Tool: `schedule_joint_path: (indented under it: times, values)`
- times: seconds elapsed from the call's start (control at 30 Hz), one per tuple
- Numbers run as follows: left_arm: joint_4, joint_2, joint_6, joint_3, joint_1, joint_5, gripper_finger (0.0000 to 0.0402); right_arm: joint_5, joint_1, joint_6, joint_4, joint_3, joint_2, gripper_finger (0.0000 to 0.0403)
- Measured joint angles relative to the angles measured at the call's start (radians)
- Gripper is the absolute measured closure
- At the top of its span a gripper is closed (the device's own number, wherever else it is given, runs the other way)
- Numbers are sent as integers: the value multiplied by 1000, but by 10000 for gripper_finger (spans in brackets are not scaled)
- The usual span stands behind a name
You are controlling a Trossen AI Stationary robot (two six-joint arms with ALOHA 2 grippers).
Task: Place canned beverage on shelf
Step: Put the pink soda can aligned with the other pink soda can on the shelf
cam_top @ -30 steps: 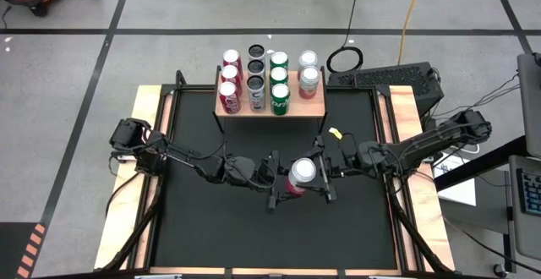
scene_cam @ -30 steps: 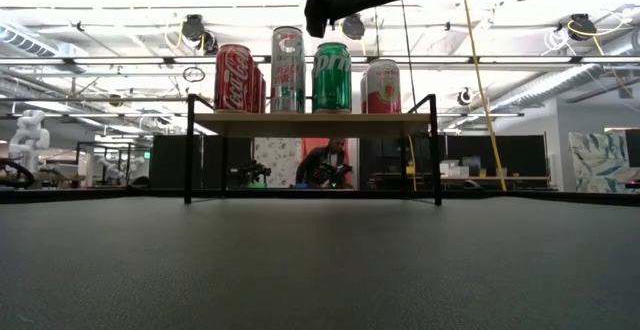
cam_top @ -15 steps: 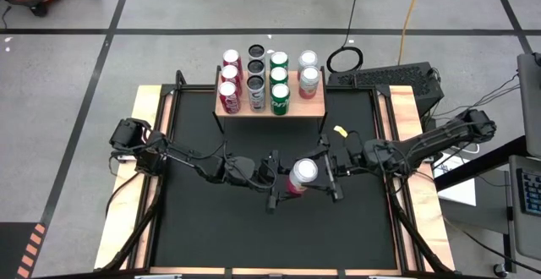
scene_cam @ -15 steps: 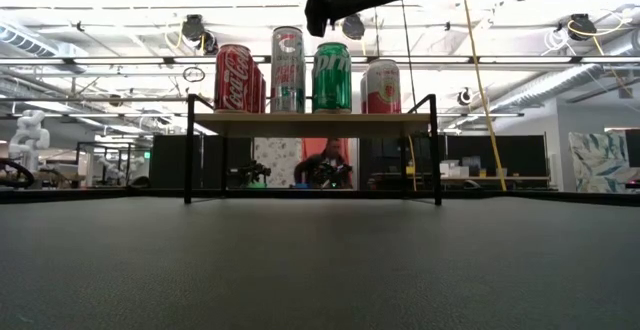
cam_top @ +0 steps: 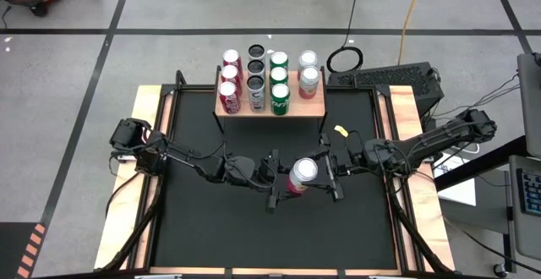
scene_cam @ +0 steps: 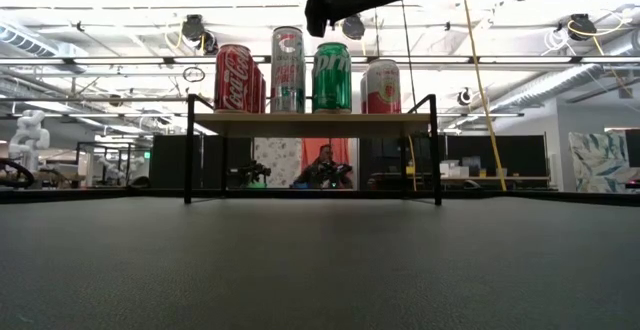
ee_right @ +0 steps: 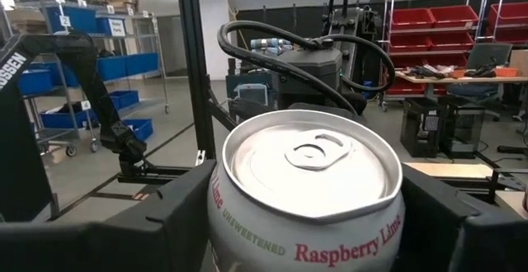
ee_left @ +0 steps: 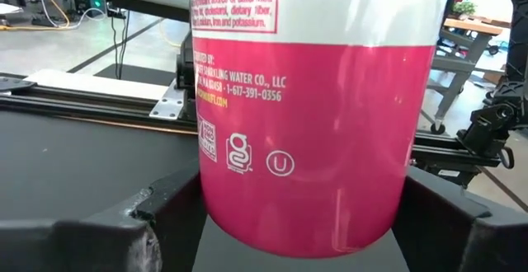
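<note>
Pink-and-white raspberry-lime sparkling-water can (cam_top: 303, 175) held upright above black mat (cam_top: 220, 228), mid-table, near side of shelf. Left gripper (cam_top: 276, 180) clamped on can's lower body, fingers (ee_left: 157, 214) flanking pink wall. Right gripper (cam_top: 327, 177) straddles can top, fingers (ee_right: 177, 214) either side; contact cannot be told. Beyond, small light-wood shelf on black metal legs (cam_top: 314, 106) at table's far edge, carrying red, silver, green cans (cam_top: 279, 84) in rows.

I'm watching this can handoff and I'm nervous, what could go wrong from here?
Both the left end effector and the right end effector flank the pink can in mid-air; a mistimed release could drop it. The shelf is crowded, with its only open spot at the near right, so placing it may knock the neighbouring cans.
</note>
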Motion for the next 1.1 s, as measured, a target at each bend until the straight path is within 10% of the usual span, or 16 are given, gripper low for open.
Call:
schedule_joint_path:
  times: [0.27,0.73,1.1]
  values:
    - [20,-4,-1,3,-10,-3,9,-20,0,-14,-82,-1,-60,132]
    - [-100,-6,-25,2,-47,-47,16,-52,-78,-126,-375,29,-332,132]
    - [-108,-6,-25,2,-78,-123,16,-109,-245,-262,-662,247,-299,132]
